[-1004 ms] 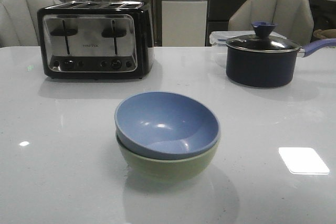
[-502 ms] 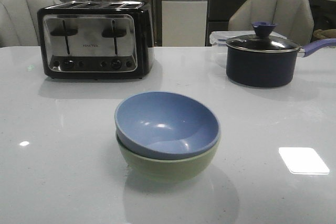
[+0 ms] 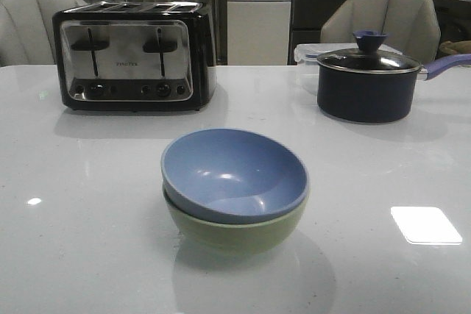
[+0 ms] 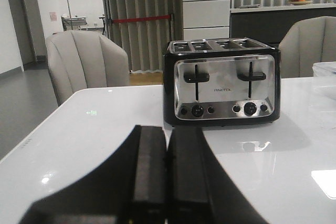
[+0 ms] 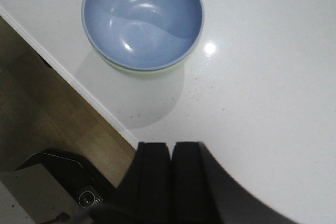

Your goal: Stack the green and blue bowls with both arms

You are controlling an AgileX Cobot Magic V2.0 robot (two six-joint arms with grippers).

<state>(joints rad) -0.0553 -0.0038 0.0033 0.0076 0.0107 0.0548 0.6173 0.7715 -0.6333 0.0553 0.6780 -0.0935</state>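
The blue bowl [image 3: 232, 173] sits nested inside the green bowl [image 3: 235, 232] near the table's front middle, slightly tilted. The right wrist view shows the blue bowl [image 5: 142, 19] from above with a sliver of the green bowl [image 5: 157, 70] under it. My right gripper [image 5: 172, 148] is shut and empty, above the table and apart from the bowls. My left gripper [image 4: 167, 135] is shut and empty, well above the table, facing the toaster. Neither arm shows in the front view.
A black and chrome toaster [image 3: 132, 55] stands at the back left. A dark navy saucepan [image 3: 366, 82] with lid and purple-blue handle stands at the back right, a clear container behind it. The table's near edge [image 5: 68, 80] runs close to the bowls, floor beyond it.
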